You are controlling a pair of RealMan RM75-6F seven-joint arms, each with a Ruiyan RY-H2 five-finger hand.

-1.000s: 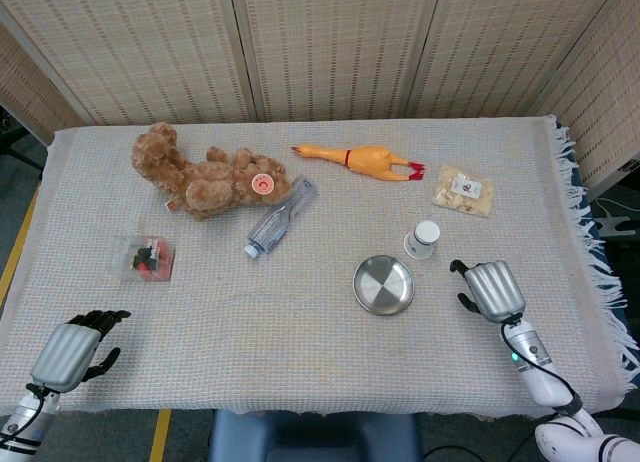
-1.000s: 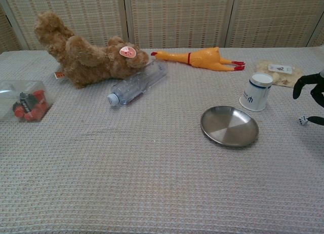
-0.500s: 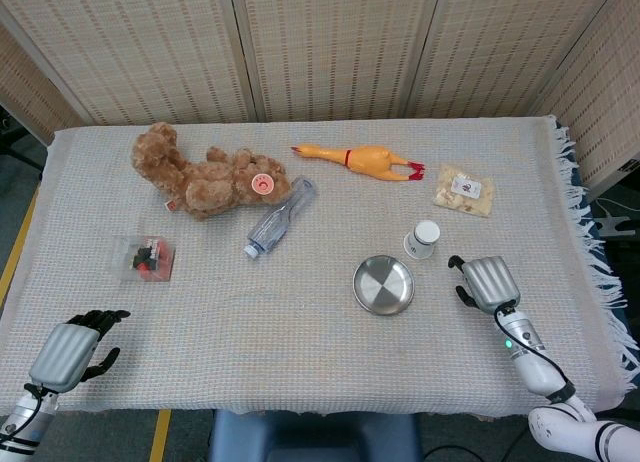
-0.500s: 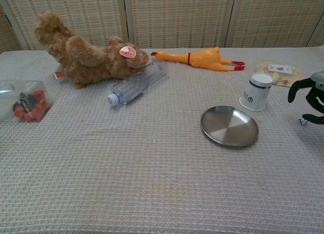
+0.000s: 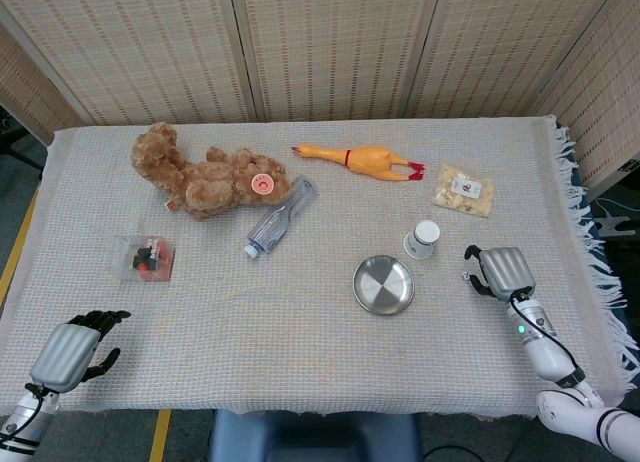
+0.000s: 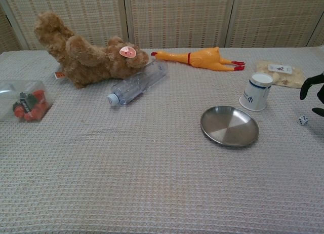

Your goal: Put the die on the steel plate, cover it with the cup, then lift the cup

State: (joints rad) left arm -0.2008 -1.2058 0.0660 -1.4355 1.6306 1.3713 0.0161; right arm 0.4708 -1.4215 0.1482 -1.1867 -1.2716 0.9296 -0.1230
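None of the three steps had been carried out, judging by how things lay. The die (image 6: 302,120) sat on the cloth-covered bench (image 6: 152,183), off to the right of the steel plate (image 6: 229,126) and apart from it; in the head view it showed small and white by the right hand's fingers. The plate lay bare, with nothing in it. The cup (image 6: 256,91) stood mouth-down on the cloth just behind the plate's right side, near it but not touching, and no robot hand was on it.

The right robot hand (image 5: 503,271) hovered close to the die, a little above and to the right of it in the chest view, where only dark fingertips (image 6: 310,85) showed at the frame edge. Its fingers were curved and apart, holding nothing; no contact with the die was visible. The left robot hand (image 5: 70,351) hovered above the near left corner of the bench, fingers loosely spread and empty, well away from everything in the task.

So the whole job was left: picking up the die, setting it on the plate, bringing the cup over it, then raising the cup. The grasp of the die looked like the step in hand.

Farther off lay a teddy bear (image 6: 86,58), a plastic bottle (image 6: 137,82) and a rubber chicken (image 6: 200,58).
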